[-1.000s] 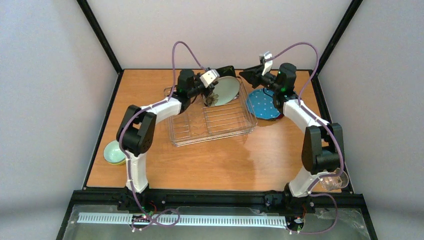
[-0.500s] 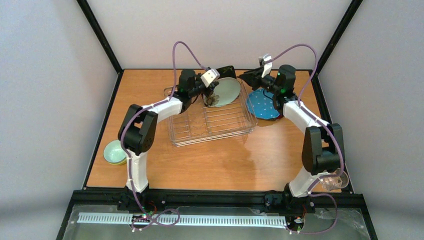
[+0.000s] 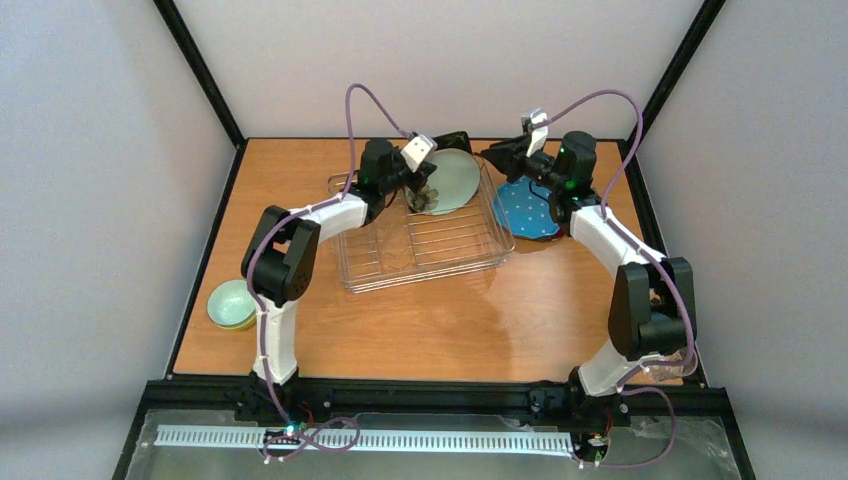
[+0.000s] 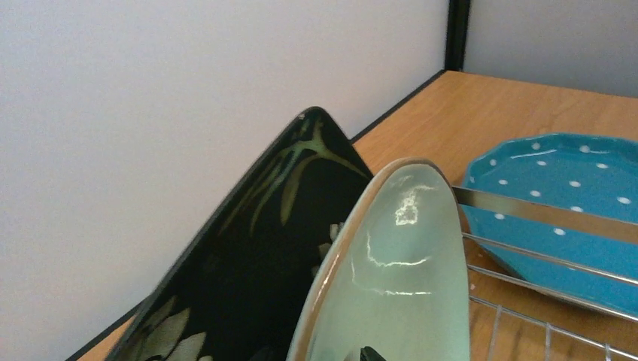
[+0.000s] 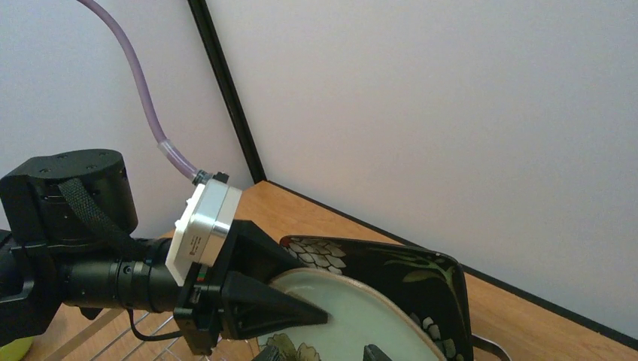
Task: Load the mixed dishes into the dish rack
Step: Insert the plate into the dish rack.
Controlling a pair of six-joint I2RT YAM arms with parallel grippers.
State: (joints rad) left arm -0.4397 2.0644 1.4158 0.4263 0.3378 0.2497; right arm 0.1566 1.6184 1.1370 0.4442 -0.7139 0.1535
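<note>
Silvery wire-grid dish rack [image 3: 420, 240], far end: black square floral plate [image 4: 248, 248] and glossy pale mint plate [image 4: 406, 286], both on edge, mint in front. Outside, on wooden table [image 3: 450, 320], just right of the rack: blue dotted plate [image 3: 525, 210]. The left gripper [image 3: 428, 183] is at the mint plate and the right gripper [image 3: 497, 152] is near the rack's far right corner; for both, cannot tell whether the jaws are released or clenched.

- Left arm [image 3: 325, 213] and right arm [image 3: 600, 232]: white links, chunky black joints.
- Purple cable [image 3: 365, 95] loops over each, toward 12 o'clock.
- White camera block [image 5: 205, 226] bearing small print; black wedge-fingered left pincer [image 3: 428, 190] at its 4 o'clock.
</note>
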